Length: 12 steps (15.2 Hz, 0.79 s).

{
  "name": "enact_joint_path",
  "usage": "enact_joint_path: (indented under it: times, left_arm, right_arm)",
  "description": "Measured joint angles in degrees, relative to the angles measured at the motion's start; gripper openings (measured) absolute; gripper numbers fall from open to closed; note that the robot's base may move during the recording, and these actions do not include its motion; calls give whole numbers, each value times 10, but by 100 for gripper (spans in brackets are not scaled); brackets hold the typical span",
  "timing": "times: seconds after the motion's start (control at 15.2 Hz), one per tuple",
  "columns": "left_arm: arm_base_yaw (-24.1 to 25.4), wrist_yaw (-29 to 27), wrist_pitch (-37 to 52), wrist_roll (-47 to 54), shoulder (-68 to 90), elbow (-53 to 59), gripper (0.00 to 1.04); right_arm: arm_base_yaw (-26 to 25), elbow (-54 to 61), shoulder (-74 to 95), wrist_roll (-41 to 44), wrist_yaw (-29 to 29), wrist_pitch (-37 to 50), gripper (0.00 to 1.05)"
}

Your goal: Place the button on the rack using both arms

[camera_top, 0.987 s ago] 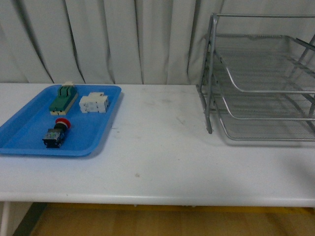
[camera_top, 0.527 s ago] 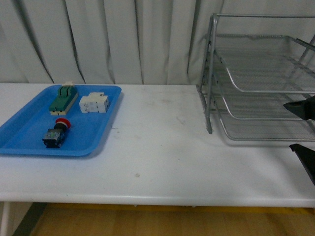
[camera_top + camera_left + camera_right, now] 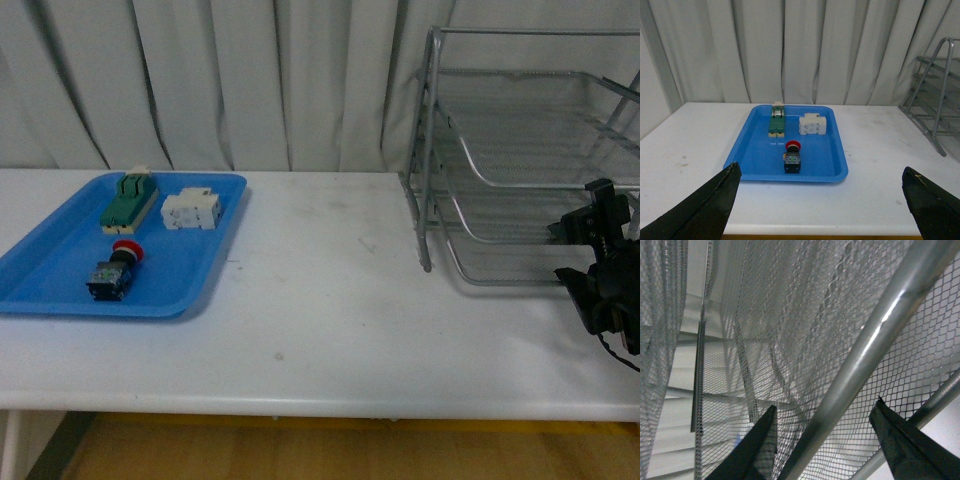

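Front view: a white table (image 3: 330, 310) runs across the picture before a pale curtain. At my left a blue tray (image 3: 60, 302) holds three parts. A green-topped switch block (image 3: 130, 200) and a white terminal block (image 3: 192, 210) sit at its far end. The button (image 3: 115, 272) lies nearer me, its red cap pointing toward the curtain. At the far right stands the rack (image 3: 430, 150), all three mesh tiers bare as far as I can see. The right gripper (image 3: 578, 255) hangs in front of the lower tiers, jaws apart and holding nothing. The left arm does not show here.

Left wrist view: the left gripper (image 3: 820, 170) is spread wide and empty, with its two dark fingers at the lower corners. The tray lies ahead between them. The button rests in the tray's near half, well apart from the fingers.

Right wrist view: I see only silver mesh and frame tubes, very close. The two dark fingers are apart, and one tube runs across between them. I cannot tell whether they touch it.

My judgement: the pickup is not yet begun, since the button sits untouched in the tray. Next, the right gripper must close on the lowest rack tier and pull it out. The right gripper is tight against the wire, so it needs care.
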<state>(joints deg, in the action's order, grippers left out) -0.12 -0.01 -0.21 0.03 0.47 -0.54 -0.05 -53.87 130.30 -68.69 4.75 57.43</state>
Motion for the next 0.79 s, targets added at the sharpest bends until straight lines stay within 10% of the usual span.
enact_joint_path:
  times: [0.33, 0.79]
  left_arm:
    - [0, 0, 0, 0, 0, 0, 98]
    - [0, 0, 0, 0, 0, 0, 98]
  right_arm:
    - [1, 45, -8, -84, -14, 75, 5]
    - [23, 287, -91, -86, -31, 175, 13]
